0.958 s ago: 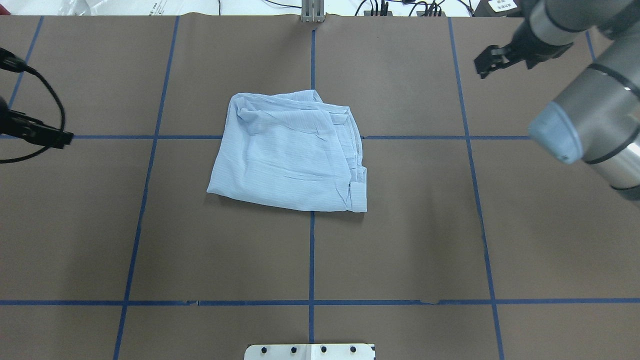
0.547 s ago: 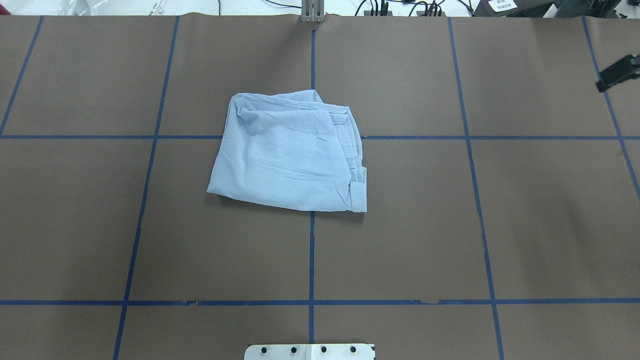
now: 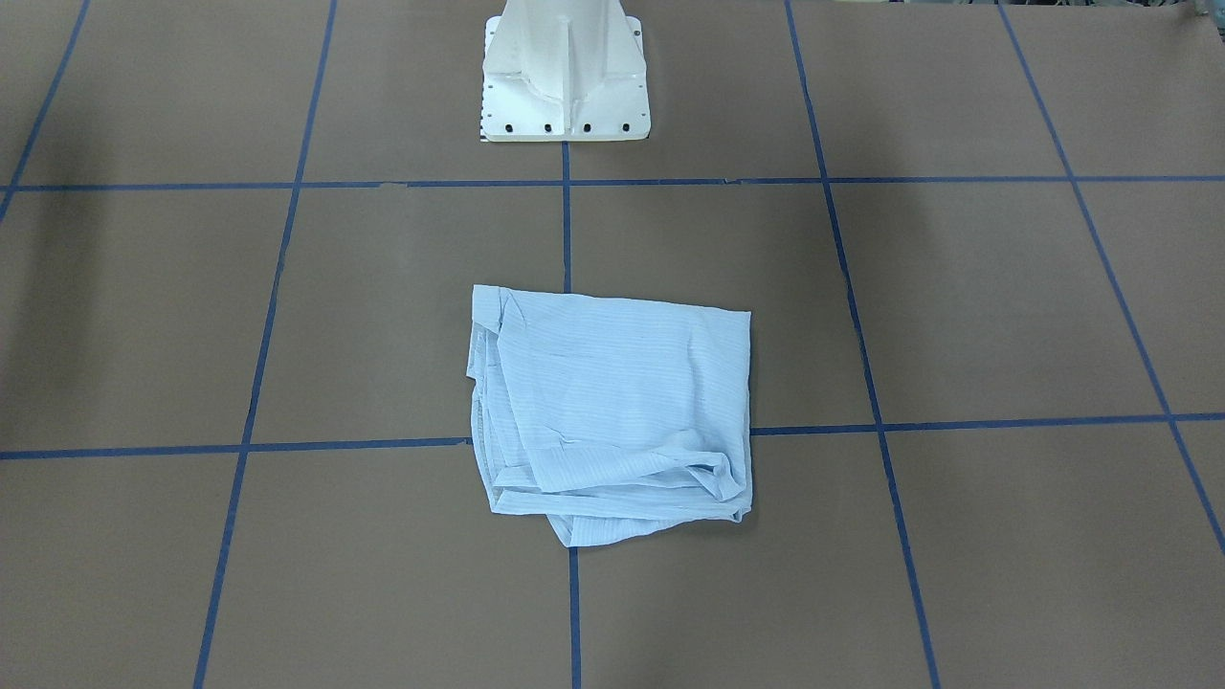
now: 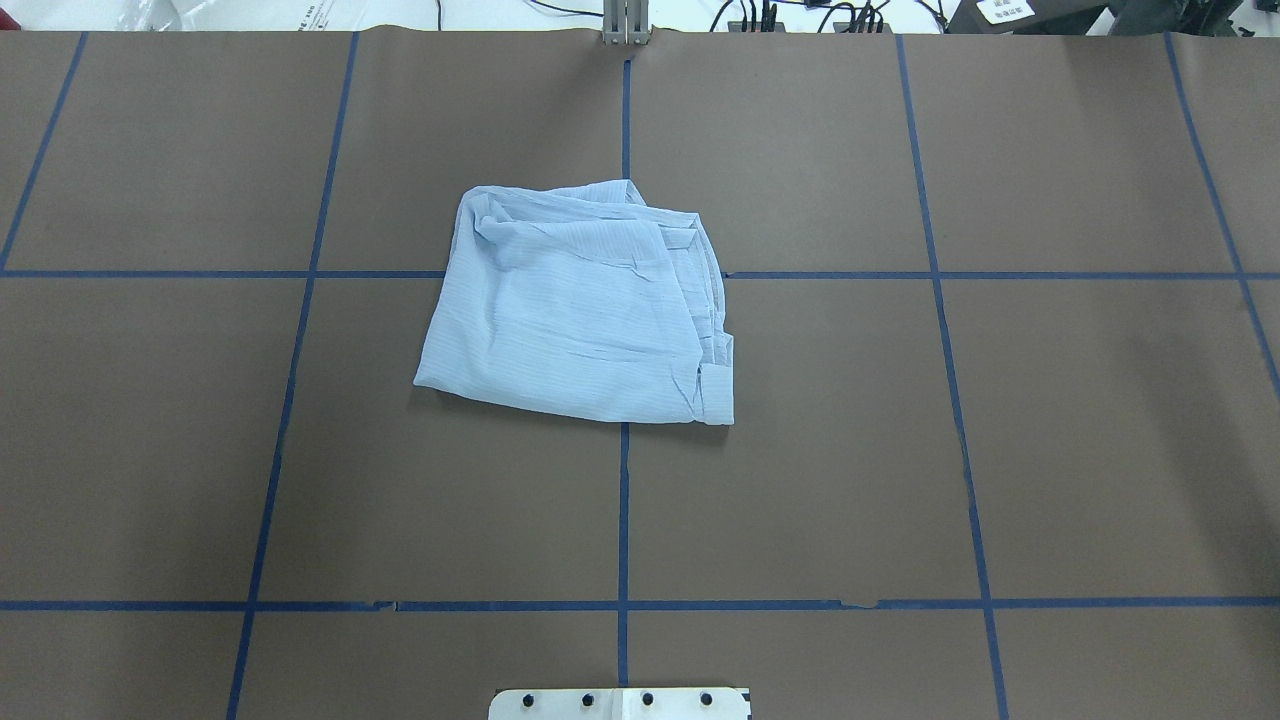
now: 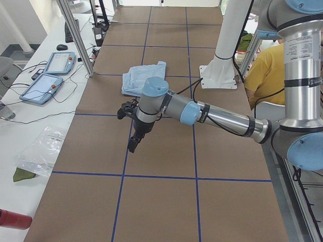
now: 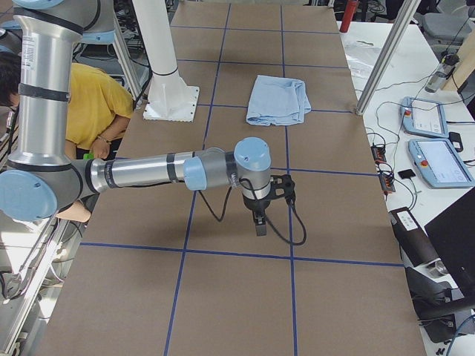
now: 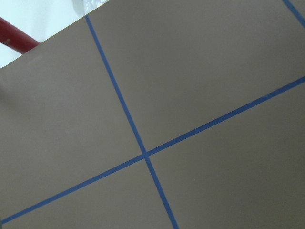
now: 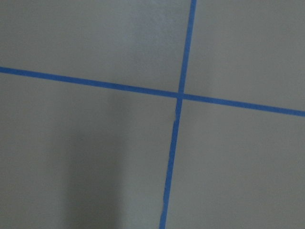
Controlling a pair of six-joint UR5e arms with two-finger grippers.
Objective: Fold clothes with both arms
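The clothes, a light-blue striped shirt (image 4: 570,310), lie folded into a rough rectangle at the middle of the brown table, with bunched layers on its right side. The shirt (image 3: 612,411) also shows in the front view, with nothing touching it. Both arms are out of the overhead view. In the left side view, the left arm reaches over the table's end, and its gripper (image 5: 132,143) points down, well short of the shirt (image 5: 143,78). In the right side view, the right gripper (image 6: 260,222) hangs over the other end, far from the shirt (image 6: 278,99). I cannot tell whether either is open or shut.
The white pedestal base (image 3: 565,77) stands behind the shirt. Blue tape lines (image 4: 623,510) grid the table. Teach pendants (image 5: 50,75) and cables lie on the side bench. A person in a yellow top (image 6: 89,104) is beside the robot. A metal post (image 6: 382,59) stands at the table edge.
Both arms have pulled outward and left the overhead view, the left one first and then the right. The shirt has not moved.
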